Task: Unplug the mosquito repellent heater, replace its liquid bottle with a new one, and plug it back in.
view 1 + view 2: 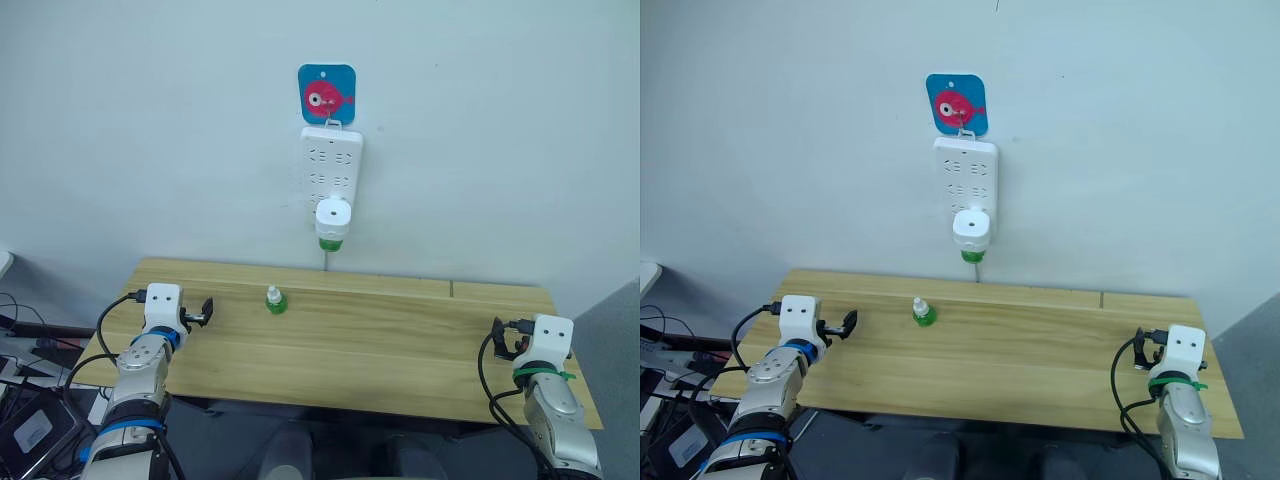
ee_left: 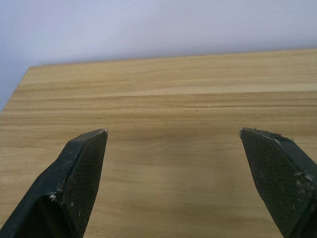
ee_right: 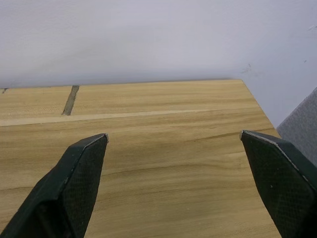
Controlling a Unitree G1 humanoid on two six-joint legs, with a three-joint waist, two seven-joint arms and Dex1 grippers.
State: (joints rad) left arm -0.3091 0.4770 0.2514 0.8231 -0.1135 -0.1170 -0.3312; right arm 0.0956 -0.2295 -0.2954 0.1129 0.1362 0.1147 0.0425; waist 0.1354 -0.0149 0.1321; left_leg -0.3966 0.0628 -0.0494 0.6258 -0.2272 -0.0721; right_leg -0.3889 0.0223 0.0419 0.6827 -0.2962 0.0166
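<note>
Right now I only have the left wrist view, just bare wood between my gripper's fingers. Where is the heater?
Observer: The mosquito repellent heater is plugged into the bottom of the power strip on the wall, above the table.
Operator: Is there a spare bottle anywhere?
Observer: Yes, a small green bottle stands upright on the table, to the right of the left gripper and nearer the wall.
Operator: And my other arm?
Observer: The right gripper is open and empty at the table's right end.

A pale wall (image 1: 150,120) rises behind the wooden table (image 1: 400,340).
</note>
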